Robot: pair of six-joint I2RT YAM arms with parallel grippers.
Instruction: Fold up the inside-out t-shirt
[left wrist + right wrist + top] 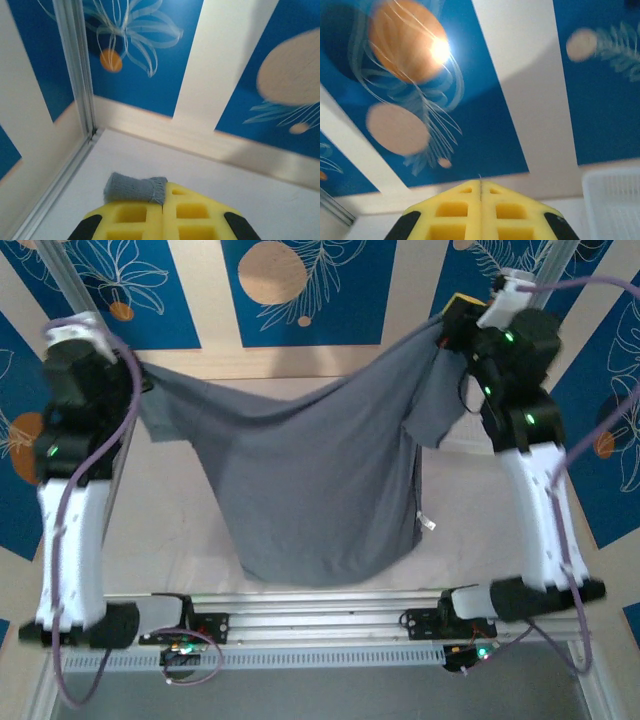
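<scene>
The white bench (160, 530) lies under the inside-out t-shirt (310, 480), which hangs in the air between the two arms, its lower hem sagging toward the near edge. A white mesh basket (612, 205) sits toward the far edge. The left tool (140, 380) is pressed together on one upper corner, a grey tuft (135, 188) poking past its fingers. The right tool (447, 325) pinches the other corner.

Basket (615, 200) blurred, cut off by right, bottom edges. T-shirt (320, 480) corner hidden inside closed right tool (480, 184).
</scene>
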